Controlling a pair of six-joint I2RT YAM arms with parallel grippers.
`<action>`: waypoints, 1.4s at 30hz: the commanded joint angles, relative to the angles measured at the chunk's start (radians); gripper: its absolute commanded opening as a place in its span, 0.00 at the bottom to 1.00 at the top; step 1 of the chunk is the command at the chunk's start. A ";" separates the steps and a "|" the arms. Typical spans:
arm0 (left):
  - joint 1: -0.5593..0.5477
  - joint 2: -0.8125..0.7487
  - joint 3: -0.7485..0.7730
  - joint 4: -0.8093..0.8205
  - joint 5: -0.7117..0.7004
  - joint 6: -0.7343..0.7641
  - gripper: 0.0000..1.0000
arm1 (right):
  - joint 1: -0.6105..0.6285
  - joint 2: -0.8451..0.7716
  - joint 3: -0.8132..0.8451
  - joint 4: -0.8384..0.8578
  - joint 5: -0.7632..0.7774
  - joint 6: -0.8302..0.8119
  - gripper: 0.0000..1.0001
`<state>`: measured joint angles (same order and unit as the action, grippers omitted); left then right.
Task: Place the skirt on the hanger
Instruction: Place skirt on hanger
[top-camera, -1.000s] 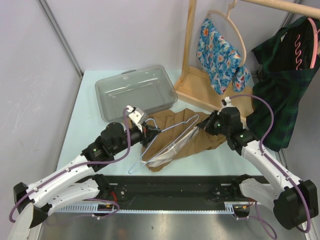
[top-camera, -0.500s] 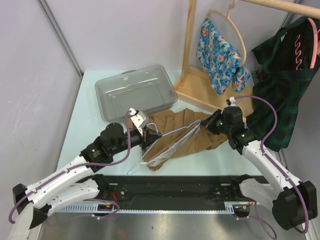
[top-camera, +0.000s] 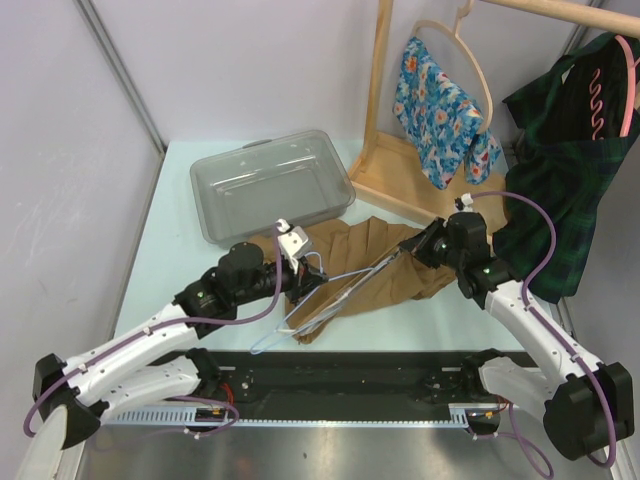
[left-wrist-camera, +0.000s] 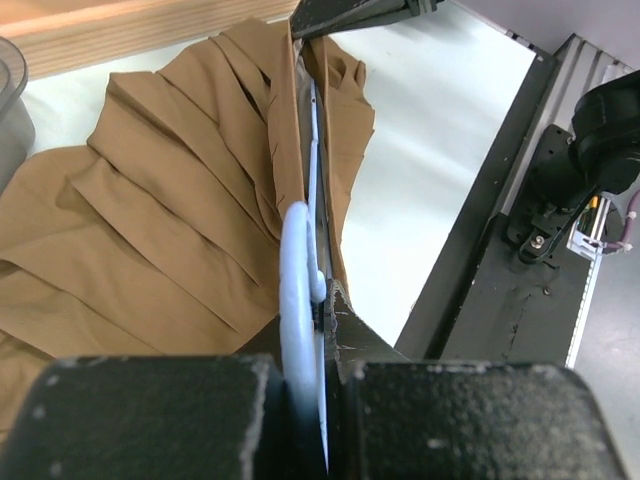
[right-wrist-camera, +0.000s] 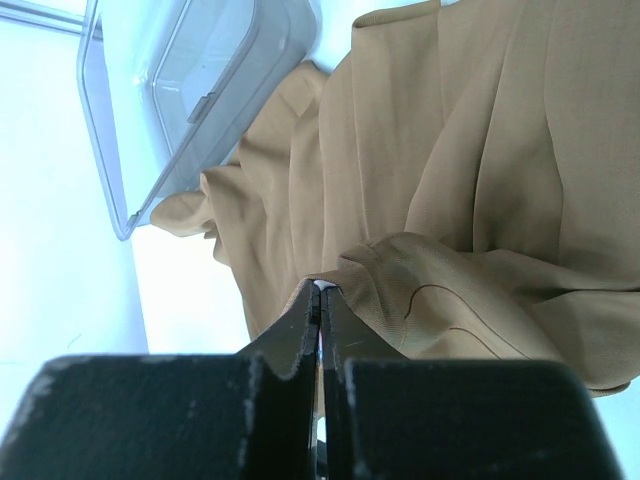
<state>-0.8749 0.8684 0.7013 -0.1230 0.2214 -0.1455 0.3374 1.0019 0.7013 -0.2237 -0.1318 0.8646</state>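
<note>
Both low and inward-stretched: left gripper (left-wrist-camera: 322, 310) closed on hanger (left-wrist-camera: 295, 250), right gripper (right-wrist-camera: 318, 295) closed on skirt (right-wrist-camera: 480, 150).

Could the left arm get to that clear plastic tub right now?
Probably, the way looks free: the tub sits just beyond the left gripper, nothing between. But that gripper is shut on the hanger, whose far end runs into the skirt the right gripper pinches, so it's tied up.
</note>
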 joint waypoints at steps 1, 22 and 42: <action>-0.006 0.014 0.009 0.002 -0.011 -0.005 0.00 | -0.014 -0.013 0.024 0.089 0.028 0.014 0.00; -0.006 -0.068 -0.013 0.072 -0.074 -0.046 0.00 | -0.005 0.026 0.021 0.047 0.006 -0.036 0.00; -0.006 -0.020 -0.031 0.152 -0.169 -0.137 0.00 | 0.005 0.030 0.023 0.070 -0.011 -0.044 0.00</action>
<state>-0.8753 0.8562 0.6800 -0.0525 0.1062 -0.2379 0.3386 1.0580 0.7013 -0.1883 -0.1478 0.8371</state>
